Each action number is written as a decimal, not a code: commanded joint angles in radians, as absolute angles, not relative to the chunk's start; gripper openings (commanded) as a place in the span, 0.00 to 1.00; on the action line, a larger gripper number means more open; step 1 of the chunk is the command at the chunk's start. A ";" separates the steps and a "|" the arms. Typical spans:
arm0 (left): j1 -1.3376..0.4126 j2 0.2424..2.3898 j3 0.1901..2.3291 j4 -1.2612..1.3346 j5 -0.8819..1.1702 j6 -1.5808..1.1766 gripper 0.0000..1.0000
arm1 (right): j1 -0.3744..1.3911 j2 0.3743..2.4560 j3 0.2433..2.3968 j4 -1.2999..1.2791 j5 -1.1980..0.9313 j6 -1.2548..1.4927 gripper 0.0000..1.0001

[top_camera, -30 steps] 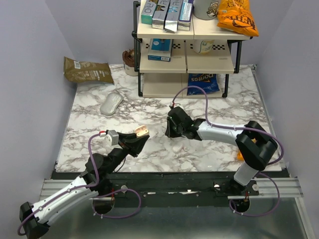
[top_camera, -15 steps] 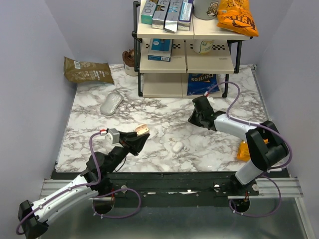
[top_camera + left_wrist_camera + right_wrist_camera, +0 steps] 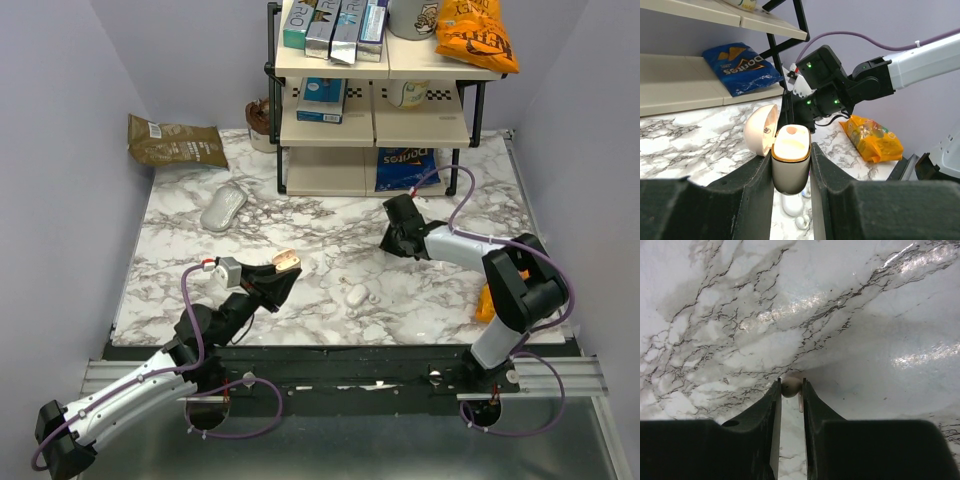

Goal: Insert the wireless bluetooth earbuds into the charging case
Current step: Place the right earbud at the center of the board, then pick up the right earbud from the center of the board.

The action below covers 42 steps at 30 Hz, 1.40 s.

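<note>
- Grip check: my right gripper (image 3: 791, 385) is pinching one earbud (image 3: 790, 388) by its rounded tan head. The jaws are nearly together, and a pale stem hangs down beside one finger.
- That earbud is down at the marble table (image 3: 200, 270) top, just in front of the shelf rack (image 3: 320, 172), close to the blue chip bag (image 3: 407, 167) on its bottom level.
- I judge the earbud very light, hard and smooth. So small a round head could squirt out of the pads if I squeeze harder or jolt the wrist. I would keep the pinch on the head and leave the stem free.
- My left gripper (image 3: 791, 154) is clamped on the charging case (image 3: 790, 172), taking its lower body by two opposite sides. It holds the case in the air, well in front of the rack, toward the arm bases.
- The case looks like rigid, glossy plastic and is probably light. Its lid (image 3: 761, 129) stands swung open, and the low hold leaves the well (image 3: 791, 131) and the hinge clear.
- A white oval piece (image 3: 356, 295) and a smaller bit lie on the table in front of the rack. I cannot tell what they are.
</note>
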<state>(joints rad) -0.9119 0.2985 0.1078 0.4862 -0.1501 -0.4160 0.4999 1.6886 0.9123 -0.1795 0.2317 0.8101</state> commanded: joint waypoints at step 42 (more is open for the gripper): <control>-0.920 0.325 0.109 0.560 -0.100 -0.448 0.00 | 0.511 1.844 1.172 -0.440 0.054 0.132 0.59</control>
